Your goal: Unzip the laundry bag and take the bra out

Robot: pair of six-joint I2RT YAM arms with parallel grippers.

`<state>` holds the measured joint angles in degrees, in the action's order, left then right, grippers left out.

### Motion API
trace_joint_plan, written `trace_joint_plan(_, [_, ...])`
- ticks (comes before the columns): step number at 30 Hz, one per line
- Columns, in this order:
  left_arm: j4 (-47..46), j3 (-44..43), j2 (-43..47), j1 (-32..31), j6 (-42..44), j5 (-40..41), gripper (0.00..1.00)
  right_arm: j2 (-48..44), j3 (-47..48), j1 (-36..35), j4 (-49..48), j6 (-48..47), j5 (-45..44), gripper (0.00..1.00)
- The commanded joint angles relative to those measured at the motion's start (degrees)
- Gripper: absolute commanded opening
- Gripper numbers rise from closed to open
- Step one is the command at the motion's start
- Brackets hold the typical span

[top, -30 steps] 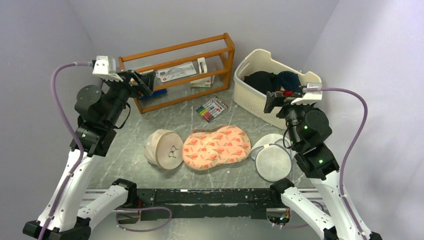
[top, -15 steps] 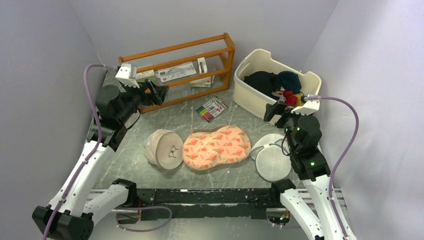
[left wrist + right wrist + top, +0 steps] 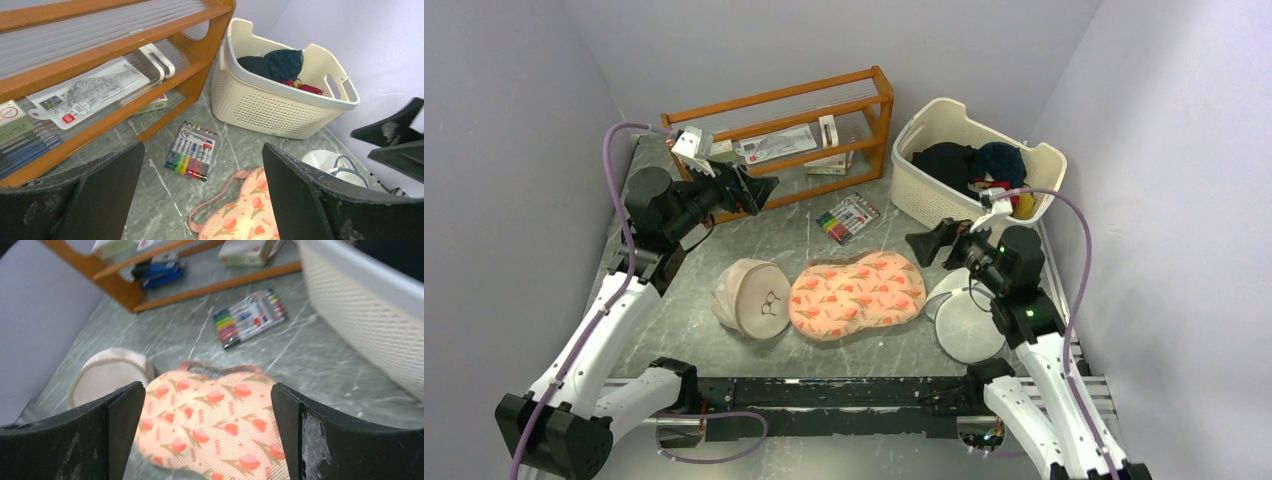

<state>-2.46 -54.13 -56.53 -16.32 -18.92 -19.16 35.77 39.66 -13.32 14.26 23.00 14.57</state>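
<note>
Top external is showing the laundry bag [image 3: 856, 295] lying on the table [image 3: 774, 245] between a beige pouch [image 3: 752, 297] and mesh discs [image 3: 969, 322], while the left gripper [image 3: 764, 190] and right gripper [image 3: 924, 248] are hovering above it, jaws spread wide.

The peanut-shaped padded peach laundry bag [image 3: 856, 294] carries a print of orange-red flowers with green leaves, edged in pale pink. Beside it, the beige domed fabric pouch [image 3: 750, 297] bears a small black drawing of spectacles. The round mesh discs [image 3: 969, 318] are white. The cream perforated plastic basket [image 3: 929, 200] holds black, dark teal and red clothes [image 3: 974, 162]. The flat pack of marker pens [image 3: 847, 217] shows a rainbow row of caps. The slatted wooden rack [image 3: 774, 97] is orange-brown, and the marbled tabletop [image 3: 764, 240] is grey-green with pale veins.
</note>
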Motion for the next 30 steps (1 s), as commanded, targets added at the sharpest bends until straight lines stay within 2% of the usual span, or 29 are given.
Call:
trace_joint_plan(1, [-4.28, 0.41, -0.68, -0.37, -0.54, -4.21, 1.00, 4.54, -2.12, 0.31, -4.37, 2.26, 14.31, 1.00])
trace_joint_plan(5, [-4.89, 0.53, -1.39, -0.41, -0.61, -5.01, 1.00, 7.48, -4.36, -1.85, -7.04, 3.41, 17.68, 1.00])
trace_joint_plan(9, [-5.12, 0.38, -2.31, -0.45, -2.89, -6.00, 1.00, 11.33, -4.16, -7.07, -5.75, 2.47, 15.48, 1.00])
trace_joint_plan(14, [-5.54, 0.52, -3.14, -0.48, -3.32, -6.43, 1.00, 18.18, -1.02, -18.11, -0.80, -0.46, 5.53, 1.00])
trace_joint_plan(17, [-5.29, 0.26, -3.80, -0.51, -3.27, -6.51, 1.00, 22.46, 1.79, -25.07, 2.72, -2.05, -3.84, 1.00])
trace_joint_plan(25, [-5.37, 0.27, -5.26, -0.56, -3.65, -7.15, 1.00, 37.44, 11.39, -44.45, 15.68, -6.09, -22.65, 1.00])
trace_joint_plan(30, [-5.49, 0.19, -6.02, -0.56, -3.86, -7.96, 1.00, 44.66, 14.00, -50.28, 20.41, -3.96, -30.28, 1.00])
